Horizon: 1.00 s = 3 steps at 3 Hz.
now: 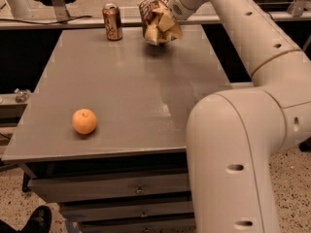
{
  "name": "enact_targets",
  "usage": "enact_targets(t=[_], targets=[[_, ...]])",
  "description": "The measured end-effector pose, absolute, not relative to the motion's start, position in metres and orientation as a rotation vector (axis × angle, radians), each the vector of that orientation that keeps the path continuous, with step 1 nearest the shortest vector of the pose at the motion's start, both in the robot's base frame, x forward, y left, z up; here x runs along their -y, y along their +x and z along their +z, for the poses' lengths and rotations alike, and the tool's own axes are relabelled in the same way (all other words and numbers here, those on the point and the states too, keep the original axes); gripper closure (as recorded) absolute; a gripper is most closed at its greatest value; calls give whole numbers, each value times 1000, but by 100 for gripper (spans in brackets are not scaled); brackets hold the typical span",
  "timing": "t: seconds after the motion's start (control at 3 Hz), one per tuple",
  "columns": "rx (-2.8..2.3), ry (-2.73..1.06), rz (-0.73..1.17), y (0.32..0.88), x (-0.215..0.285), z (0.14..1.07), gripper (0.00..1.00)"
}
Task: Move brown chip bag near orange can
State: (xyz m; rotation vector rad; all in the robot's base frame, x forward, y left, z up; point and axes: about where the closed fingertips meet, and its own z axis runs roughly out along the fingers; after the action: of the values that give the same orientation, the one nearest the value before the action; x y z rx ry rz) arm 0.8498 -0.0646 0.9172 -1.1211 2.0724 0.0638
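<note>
The brown chip bag (154,19), dark brown with pale tan edges, hangs crumpled just above the far part of the grey table (131,91). My gripper (167,17) is shut on it, reaching in from the upper right. The orange can (112,22), copper-orange with a silver top, stands upright near the table's far edge, a short way left of the bag and apart from it.
A round orange fruit (84,121) lies near the table's front left. My white arm (243,144) fills the right side of the view. Drawers (116,191) sit under the table front. A dark shoe (36,220) shows at bottom left.
</note>
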Motion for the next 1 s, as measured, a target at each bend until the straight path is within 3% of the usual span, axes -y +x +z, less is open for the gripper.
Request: enact_targets(t=[0.67, 1.0], targets=[[-2078, -1150, 116, 861, 24, 905, 100], [-2088, -1172, 157, 860, 7, 897, 84]])
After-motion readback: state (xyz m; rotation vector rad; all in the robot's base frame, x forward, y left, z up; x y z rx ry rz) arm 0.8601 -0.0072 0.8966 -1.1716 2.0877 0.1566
